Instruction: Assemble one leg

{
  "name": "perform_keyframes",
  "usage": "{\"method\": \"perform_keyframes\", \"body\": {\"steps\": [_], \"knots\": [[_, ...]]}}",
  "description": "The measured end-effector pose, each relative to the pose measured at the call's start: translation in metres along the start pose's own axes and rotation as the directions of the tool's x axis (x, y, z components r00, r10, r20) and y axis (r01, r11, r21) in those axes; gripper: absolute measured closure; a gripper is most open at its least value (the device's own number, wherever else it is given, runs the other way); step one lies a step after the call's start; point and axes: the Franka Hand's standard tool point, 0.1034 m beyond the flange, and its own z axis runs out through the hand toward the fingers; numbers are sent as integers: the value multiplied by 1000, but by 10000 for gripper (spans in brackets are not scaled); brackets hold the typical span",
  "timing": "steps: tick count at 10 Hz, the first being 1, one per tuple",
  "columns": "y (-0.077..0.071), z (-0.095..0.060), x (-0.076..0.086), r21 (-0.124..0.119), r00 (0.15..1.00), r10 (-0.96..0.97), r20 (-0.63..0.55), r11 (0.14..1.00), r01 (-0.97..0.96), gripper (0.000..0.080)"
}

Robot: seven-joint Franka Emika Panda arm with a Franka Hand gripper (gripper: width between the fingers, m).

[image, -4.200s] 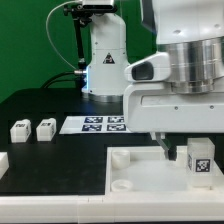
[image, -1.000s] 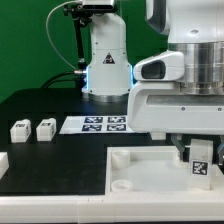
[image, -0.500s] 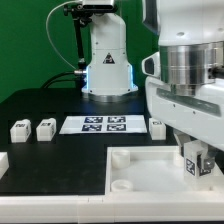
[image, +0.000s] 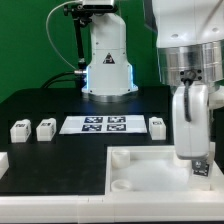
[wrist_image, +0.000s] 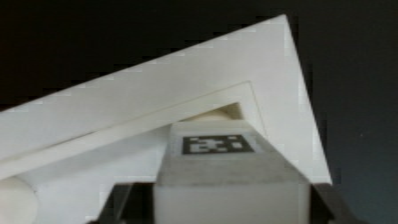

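My gripper (image: 196,158) is shut on a leg (wrist_image: 221,175), a small white block whose tag (wrist_image: 217,143) faces the wrist camera. I hold it over the right part of the large white rimmed panel (image: 140,160), near a corner. In the exterior view the gripper stands edge-on, and only the leg's tag (image: 201,166) peeks out beside the finger. In the wrist view the dark fingers (wrist_image: 125,205) press on both sides of the block, and the panel's corner (wrist_image: 160,105) lies beneath it. I cannot tell whether the leg touches the panel.
Two loose legs (image: 20,129) (image: 45,128) stand at the exterior view's left and a third (image: 157,126) behind the panel. The marker board (image: 98,124) lies between them. A white part (image: 3,160) shows at the left edge. The arm's base (image: 105,60) stands at the back.
The gripper has turned about its vertical axis with the leg in it, from broadside to edge-on. The third loose leg behind the panel has come into view.
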Motion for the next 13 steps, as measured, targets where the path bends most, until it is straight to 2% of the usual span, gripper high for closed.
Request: {"method": "perform_keyframes", "body": {"steps": [3,4,5,6,8,10,12,13], "knots": [[1,1,0,0,1000,-10,5,1000,10,508],[1,1,0,-1,1000,-12,5,1000,12,319],[1,1,0,-1,1000,-15,4,1000,15,206],[1,1,0,-1,999,-48,4,999,48,167],[4,2,-3,-3,970,-243,3,970,243,153],[8,-1,-12,-11,852,-523,-4,852,523,151],[7,0,-9,-13,717,-698,-3,716,697,151],[7,0,-7,-18,584,-812,-4,584,811,151]]}}
